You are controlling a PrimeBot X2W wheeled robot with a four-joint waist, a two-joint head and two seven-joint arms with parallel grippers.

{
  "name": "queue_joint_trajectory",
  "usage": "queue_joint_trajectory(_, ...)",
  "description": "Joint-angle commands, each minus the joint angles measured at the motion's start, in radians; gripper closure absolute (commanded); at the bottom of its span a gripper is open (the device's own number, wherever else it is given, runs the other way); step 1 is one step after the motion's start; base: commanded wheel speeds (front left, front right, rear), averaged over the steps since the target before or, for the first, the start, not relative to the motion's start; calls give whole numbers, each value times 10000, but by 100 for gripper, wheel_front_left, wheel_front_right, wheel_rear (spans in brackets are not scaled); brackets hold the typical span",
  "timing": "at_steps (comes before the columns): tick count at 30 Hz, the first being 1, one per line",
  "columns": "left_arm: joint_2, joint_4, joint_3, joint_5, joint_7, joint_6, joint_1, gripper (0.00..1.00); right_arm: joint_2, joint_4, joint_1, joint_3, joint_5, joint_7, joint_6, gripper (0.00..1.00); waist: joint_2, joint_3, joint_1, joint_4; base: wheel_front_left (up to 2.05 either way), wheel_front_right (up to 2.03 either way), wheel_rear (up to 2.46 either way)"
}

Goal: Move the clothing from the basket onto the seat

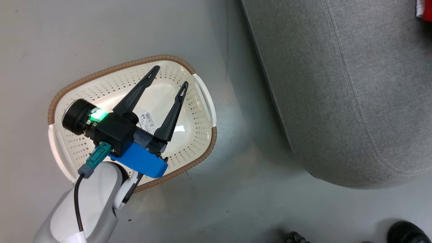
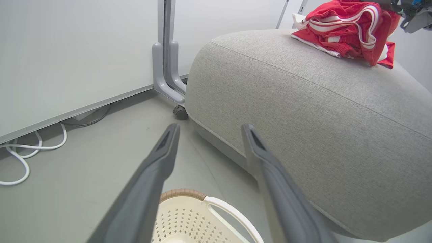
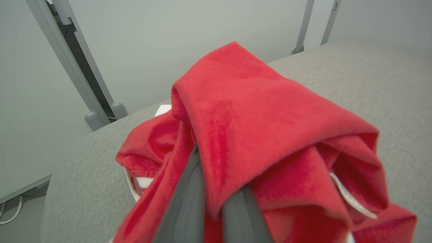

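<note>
Jaws of right gripper (image 3: 216, 206) clenched on soft red white-striped clothing (image 3: 263, 128) over grey upholstered seat (image 3: 371, 84) — best opened fully, lifted straight. Left gripper (image 1: 170, 75) jaws released over cream perforated basket (image 1: 111, 69).

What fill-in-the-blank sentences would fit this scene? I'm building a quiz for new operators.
1. The left gripper, above the basket, is ____.
2. The basket's inside looks ____.
3. The clothing on the seat is ____ with white stripes.
4. The right gripper is ____ on that clothing.
Missing words: open; empty; red; shut.
</note>
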Motion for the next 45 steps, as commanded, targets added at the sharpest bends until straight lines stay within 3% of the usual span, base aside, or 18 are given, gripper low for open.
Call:
queue_joint_trajectory(1, 6, 56, -23, -45, -54, 48, -31, 0, -10, 43, 68, 55, -25, -51, 1, 64, 1, -73, -1, 16, 0, 0, 0)
queue_joint_trajectory(3, -36, 128, -41, -67, -88, 48, -37, 0, -10, 81, 107, 133, -3, -63, 1, 5, 1, -163, -1, 17, 0, 0, 0)
queue_joint_trajectory(4, -54, 174, -51, -67, -118, 46, -39, 0, -18, 101, 135, 181, 20, -68, 1, 0, 1, -214, -1, 19, 0, 0, 0)
queue_joint_trajectory(13, -373, 707, -172, -260, -380, 27, 94, 0, -250, 15, 548, 577, 216, -89, 1, 0, 1, -924, -1, 75, 0, 0, 0)
queue_joint_trajectory(23, -1044, 1590, -82, -586, -600, -27, 502, 0, -411, -727, 2035, 936, 197, -101, 1, 0, 1, -2404, -1, 527, 0, 0, 0)
queue_joint_trajectory(36, -1991, 2058, 1259, -719, -616, -59, 2100, 0, 250, -2702, 5143, 1224, -17, -63, 1, 0, 1, -4724, -1, 1096, 0, 0, 0)
queue_joint_trajectory(45, -2502, 2291, 2111, -510, -616, -121, 3155, 0, 984, -4414, 7405, 1621, -1051, 426, 1, 0, 1, -5953, -1, 1639, 0, 0, 0)
